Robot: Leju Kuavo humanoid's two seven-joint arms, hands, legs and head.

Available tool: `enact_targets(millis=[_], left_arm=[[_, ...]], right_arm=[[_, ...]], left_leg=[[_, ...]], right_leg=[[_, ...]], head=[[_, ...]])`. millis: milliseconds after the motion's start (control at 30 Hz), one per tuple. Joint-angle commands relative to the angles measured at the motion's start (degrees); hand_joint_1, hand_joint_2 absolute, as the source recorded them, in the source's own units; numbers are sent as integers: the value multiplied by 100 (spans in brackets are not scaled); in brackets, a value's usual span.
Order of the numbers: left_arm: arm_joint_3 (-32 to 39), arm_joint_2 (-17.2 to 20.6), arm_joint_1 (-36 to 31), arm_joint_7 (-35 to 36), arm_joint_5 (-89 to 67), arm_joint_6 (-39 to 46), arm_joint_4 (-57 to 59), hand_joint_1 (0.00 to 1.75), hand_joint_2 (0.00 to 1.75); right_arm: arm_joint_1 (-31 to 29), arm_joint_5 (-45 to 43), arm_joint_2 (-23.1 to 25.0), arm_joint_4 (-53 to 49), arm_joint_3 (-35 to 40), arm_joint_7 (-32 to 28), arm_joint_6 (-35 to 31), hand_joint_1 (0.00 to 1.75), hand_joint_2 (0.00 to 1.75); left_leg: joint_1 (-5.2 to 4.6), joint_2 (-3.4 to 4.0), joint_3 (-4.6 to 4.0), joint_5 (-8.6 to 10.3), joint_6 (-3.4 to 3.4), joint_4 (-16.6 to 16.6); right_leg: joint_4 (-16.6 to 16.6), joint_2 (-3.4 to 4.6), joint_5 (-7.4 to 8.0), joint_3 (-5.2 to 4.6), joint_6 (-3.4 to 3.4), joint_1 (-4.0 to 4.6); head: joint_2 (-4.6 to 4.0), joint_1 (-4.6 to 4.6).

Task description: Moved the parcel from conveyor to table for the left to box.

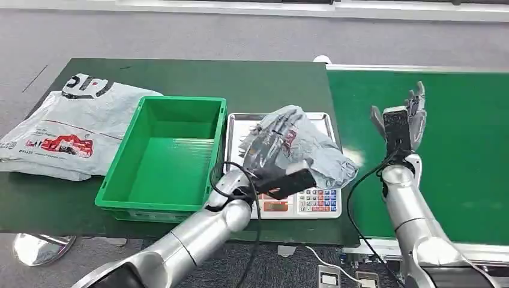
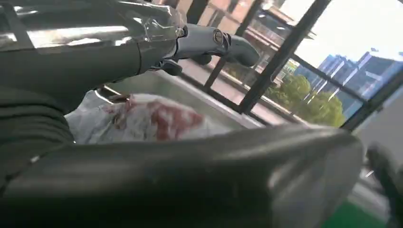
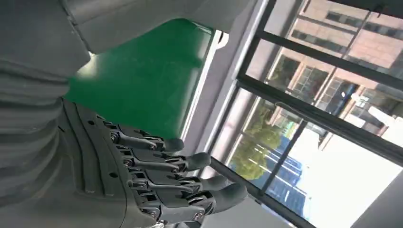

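Note:
The grey plastic parcel with red print lies crumpled on the steel tray of a scale, just left of the conveyor. My left hand reaches over its near side, fingers spread and moving fast above the wrapper. In the left wrist view the parcel lies between the thick thumb and a straight finger, which are not closed on it. My right hand stands upright above the green conveyor belt, fingers apart and holding nothing. The right wrist view shows the right hand with straight fingers over the belt.
An empty green box sits on the dark green table, directly left of the scale. A large grey mailing bag lies at the table's left end. A black cable loops by my left wrist. Grey floor lies beyond.

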Motion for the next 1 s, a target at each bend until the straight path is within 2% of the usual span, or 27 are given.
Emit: enact_targets(millis=[33,167,333,400,433,633,667,700,900,933,1000], left_arm=[[-2240,120,-326,760,-1433,47,1024,0,0],[-2411,120,-228,869,-1766,-137,983,0,0],[-2398,120,-242,861,-1768,-152,980,0,0],[-2398,120,-242,861,-1768,-152,980,0,0],[-2398,120,-242,861,-1768,-152,980,0,0],[-2398,120,-242,861,-1768,-152,980,0,0],[-2398,120,-242,861,-1768,-152,980,0,0],[-2398,120,-242,861,-1768,-152,980,0,0],[-2451,120,-218,1535,-2539,-79,1040,0,0],[-2390,120,-233,1608,-2592,29,1071,175,0],[-2234,120,-261,1760,-2604,169,1100,175,0]], right_arm=[[161,16,-38,-328,-742,67,411,0,175],[410,12,-23,-701,-792,115,450,0,175],[426,11,-25,-731,-799,123,455,0,175],[426,11,-25,-731,-799,123,455,0,175],[426,11,-25,-731,-799,123,455,0,175],[426,11,-25,-731,-799,123,455,0,175],[426,11,-25,-731,-799,123,455,0,175],[426,11,-25,-731,-799,123,455,0,175],[1297,-45,-40,-1894,-952,234,737,0,175],[1318,-16,25,-1999,-929,237,762,0,175],[1258,90,116,-2064,-842,276,746,0,175]], left_leg=[[5,-9,18,-5,-2,-7],[13,4,44,-12,-6,-16],[5,2,11,-5,0,-5],[9,6,32,-10,-3,-12],[3,2,10,-4,0,-6],[5,3,12,-6,-1,-4],[13,8,45,-12,-7,-17],[5,4,15,-6,-2,-5],[11,-16,27,-6,-3,-14],[8,-14,19,-6,-2,-8],[5,-2,15,-8,-1,-6]], right_leg=[[-9,-8,-5,23,-7,6],[-24,5,-5,47,-13,14],[-6,1,-2,12,-3,5],[-17,5,-4,36,-8,10],[-6,0,-2,11,-3,3],[-6,1,-2,16,-5,5],[-26,7,-4,50,-13,14],[-7,2,-3,18,-6,6],[-19,-18,-7,37,-7,11],[-13,-16,-7,27,-5,9],[-8,-4,-7,18,-3,5]], head=[[0,0],[0,0],[0,0],[0,0],[0,0],[0,0],[0,0],[0,0],[0,0],[0,0],[0,0]])
